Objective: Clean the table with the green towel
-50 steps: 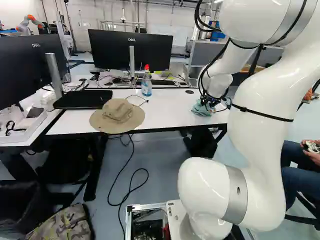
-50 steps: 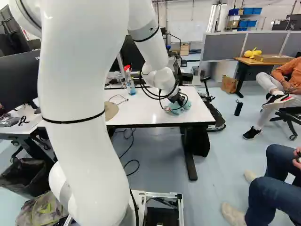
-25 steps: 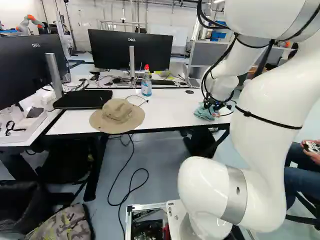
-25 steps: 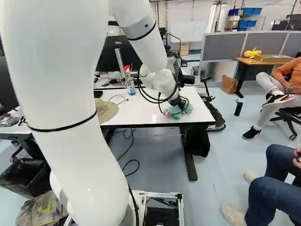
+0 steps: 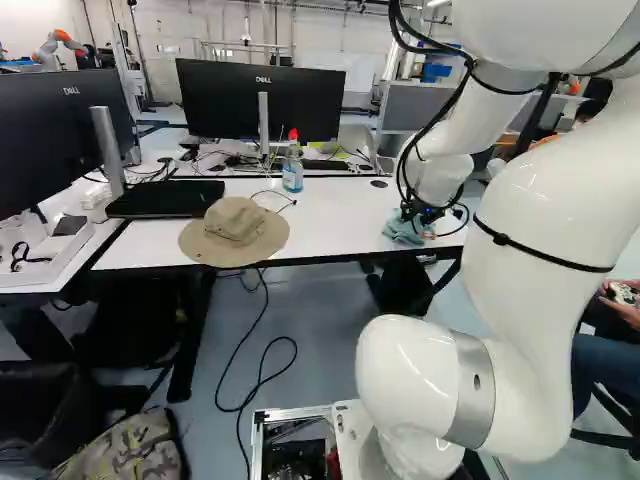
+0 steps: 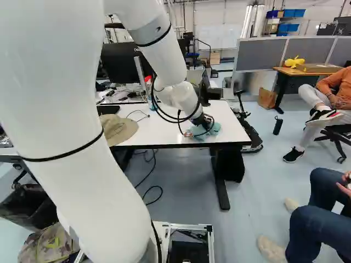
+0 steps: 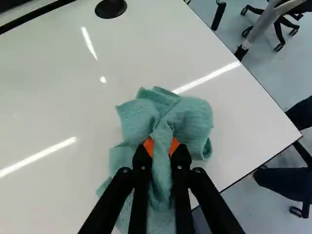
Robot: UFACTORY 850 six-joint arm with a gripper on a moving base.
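Observation:
Low over the right end of the white table [image 5: 335, 220], my gripper [image 5: 427, 212] is at the green towel [image 5: 401, 229] in the left base view. Seen in the wrist view, a bunched fold of the towel [image 7: 190, 119] is pinched between the orange pads of the gripper [image 7: 162, 146]. Loose folds spread ahead of and under the fingers and lie on the tabletop. The towel [image 6: 213, 129] is near the table's front edge in the right base view, partly hidden by the wrist and its cables.
A tan hat [image 5: 236, 230] lies at the table's front edge, with a spray bottle [image 5: 292, 173] behind it. Monitors [image 5: 262, 105] and keyboards stand farther back. Another robot [image 5: 58, 45] is in the far background. A person's legs [image 6: 323, 219] are at the right of the right base view.
Gripper and towel have slid together a little toward the table's front edge, first rightward, then slightly back left. My upper arm links have shifted. The base has stayed in place.

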